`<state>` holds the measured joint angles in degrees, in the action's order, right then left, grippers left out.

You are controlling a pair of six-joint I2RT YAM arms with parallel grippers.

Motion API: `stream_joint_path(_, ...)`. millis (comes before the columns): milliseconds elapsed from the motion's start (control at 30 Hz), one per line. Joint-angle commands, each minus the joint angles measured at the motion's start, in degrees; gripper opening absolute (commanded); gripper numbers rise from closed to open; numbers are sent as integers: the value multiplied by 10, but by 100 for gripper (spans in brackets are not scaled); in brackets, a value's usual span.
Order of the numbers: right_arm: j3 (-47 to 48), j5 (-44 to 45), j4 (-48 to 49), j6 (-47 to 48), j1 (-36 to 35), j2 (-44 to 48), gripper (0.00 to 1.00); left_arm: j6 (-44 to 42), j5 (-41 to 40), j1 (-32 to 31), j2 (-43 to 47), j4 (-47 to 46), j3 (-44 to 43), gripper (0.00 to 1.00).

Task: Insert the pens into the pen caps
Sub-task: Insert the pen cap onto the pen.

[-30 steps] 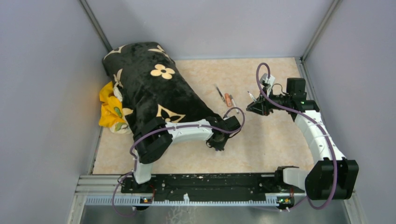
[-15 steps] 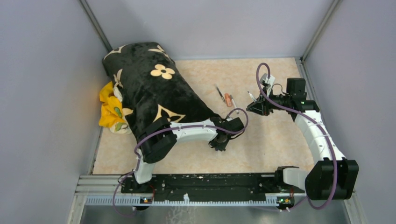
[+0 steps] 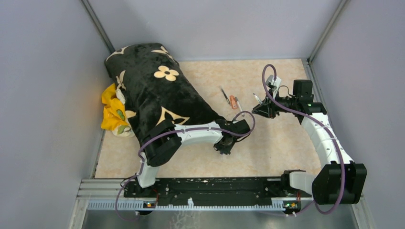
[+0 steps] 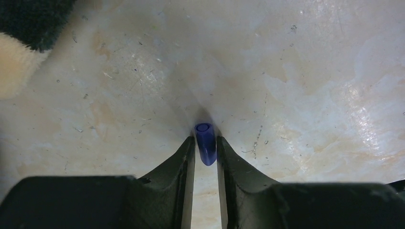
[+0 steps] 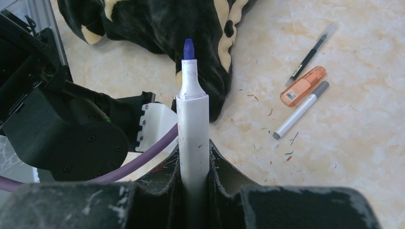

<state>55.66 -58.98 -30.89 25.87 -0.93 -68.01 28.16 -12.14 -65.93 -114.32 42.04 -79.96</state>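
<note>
Left wrist: we log left hand nipping purple cap by its closed end; right hand, two o'clock of it, clamps white marker. Risk: shallow nip lets cap swivel when pushed.

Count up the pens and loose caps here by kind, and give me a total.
White markers: 2, one with a blue tip in the right pincer, one lying loose
Orange marker: 1
Thin dark pen: 1
Blue cap, in the left pincer: 1
Total: 5
</note>
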Motion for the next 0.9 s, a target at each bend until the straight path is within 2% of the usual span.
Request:
stream_joint_path(0, 24, -20, 7, 6, 8, 7, 0, -21, 22, -3, -56, -9, 22, 29)
stream_joint_path(233, 25, -27, 5, 8, 8, 12, 0, -46, 57, 1, -59, -30, 35, 19)
stream_joint_path(400, 23, -34, 6, 7, 8, 20, 0, -64, 118, 12, -54, -76, 74, 0)
stream_joint_path(567, 20, -45, 12, 2, 22, 33, 0, -66, 135, 18, -31, -109, 110, 0)
stream_joint_path(700, 11, -59, 20, 1, 22, 44, 0, -69, 127, 18, 24, -150, 133, 0)
stream_joint_path(867, -16, -89, 50, -1, 22, 69, 0, -79, 62, 18, 94, -209, 152, 0)
